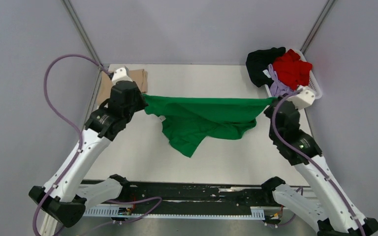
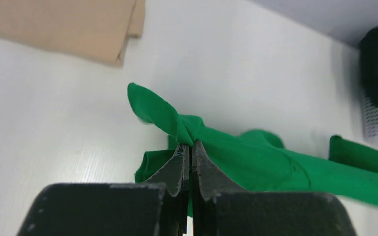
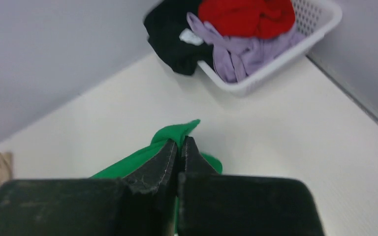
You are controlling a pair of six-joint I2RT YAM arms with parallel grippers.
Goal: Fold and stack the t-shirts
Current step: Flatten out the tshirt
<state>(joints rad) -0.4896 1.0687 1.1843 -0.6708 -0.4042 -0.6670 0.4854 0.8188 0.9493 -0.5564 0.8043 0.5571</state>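
Observation:
A bright green t-shirt (image 1: 202,115) hangs stretched above the table between both arms, its lower part drooping in a crumpled point. My left gripper (image 2: 190,145) is shut on its left edge (image 2: 177,123); my right gripper (image 3: 180,142) is shut on its right edge (image 3: 177,132). A folded tan t-shirt (image 1: 137,78) lies at the back left corner, also seen as the tan t-shirt (image 2: 64,24) in the left wrist view. Black (image 1: 261,61), red (image 1: 291,66) and lavender (image 1: 278,87) t-shirts sit heaped in the basket.
A white plastic basket (image 3: 275,64) stands at the back right corner of the white table (image 1: 128,147). Grey walls close in on three sides. A black rail with cables (image 1: 192,191) runs along the near edge between the arm bases.

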